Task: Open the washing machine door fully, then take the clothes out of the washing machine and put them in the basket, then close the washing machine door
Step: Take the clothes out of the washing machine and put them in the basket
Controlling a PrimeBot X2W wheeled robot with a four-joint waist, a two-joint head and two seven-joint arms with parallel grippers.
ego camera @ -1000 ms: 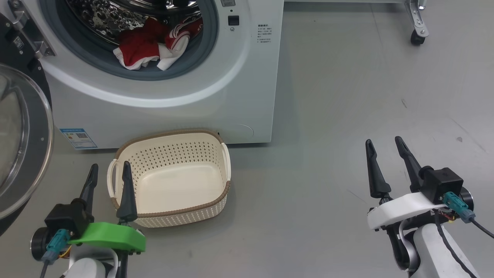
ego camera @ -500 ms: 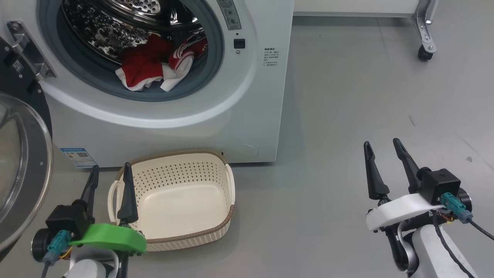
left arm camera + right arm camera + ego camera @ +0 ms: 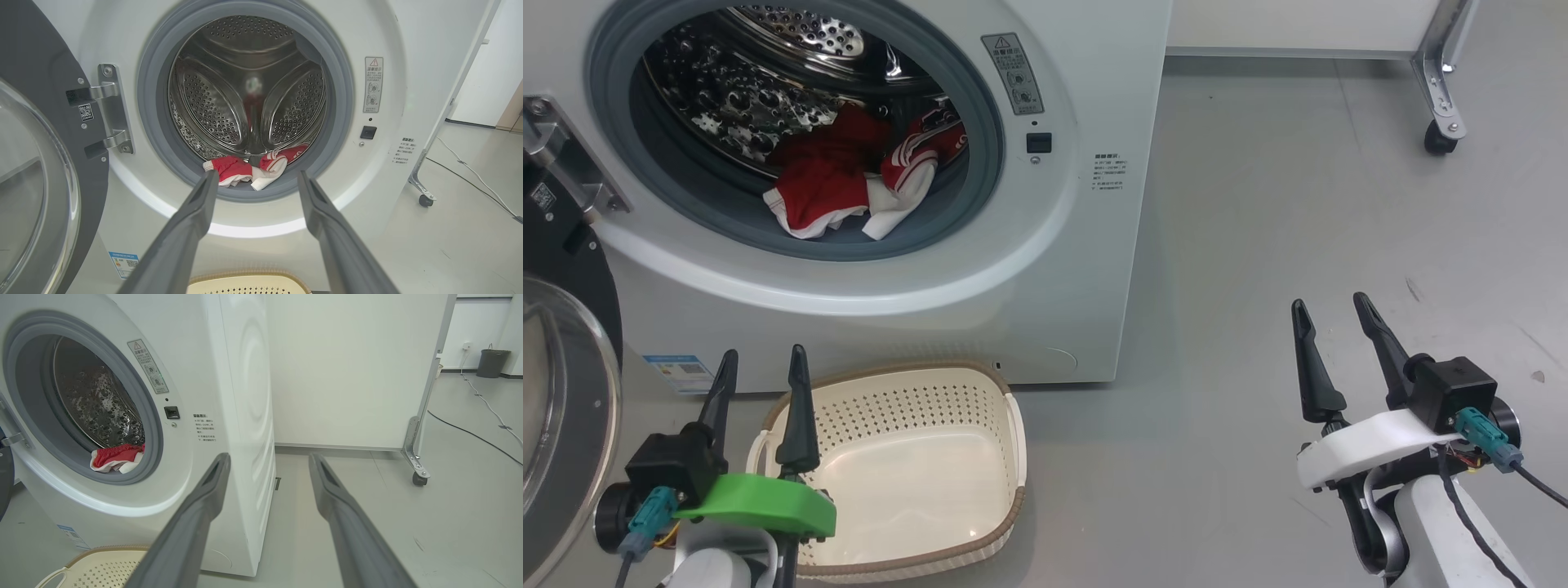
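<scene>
We are facing the washing machine, a boxy white front-loader with smooth, glossy panels. Its door is hanging swung out on our left, a wide shiny black rim around a bulging clear glass bowl, carried on a bright metal hinge. The round mouth is standing open, and a thick grey rubber ring is lining it. Behind the ring the steel drum is gleaming, its wall dotted with small holes and pressed into rounded ribs.

The clothes are lying crumpled at the bottom front of the drum: soft red fabric with white stripes and trim, one white edge spilling onto the rubber ring. The basket is sitting on the smooth grey floor just in front of the machine's base, below the mouth. It is a cream plastic rectangle with rounded corners, perforated sides, a brown woven-look rim and looped side handles.

We are holding our left end effector by the basket's left side, its two long, dark, tapering fingers spread wide and gripping nothing; in the left wrist view they are pointing towards the mouth, framing the clothes. Our right end effector is hovering over bare floor well to the right of the machine, fingers likewise spread wide and empty. A small blue label is sticking to the machine's lower left front.
</scene>
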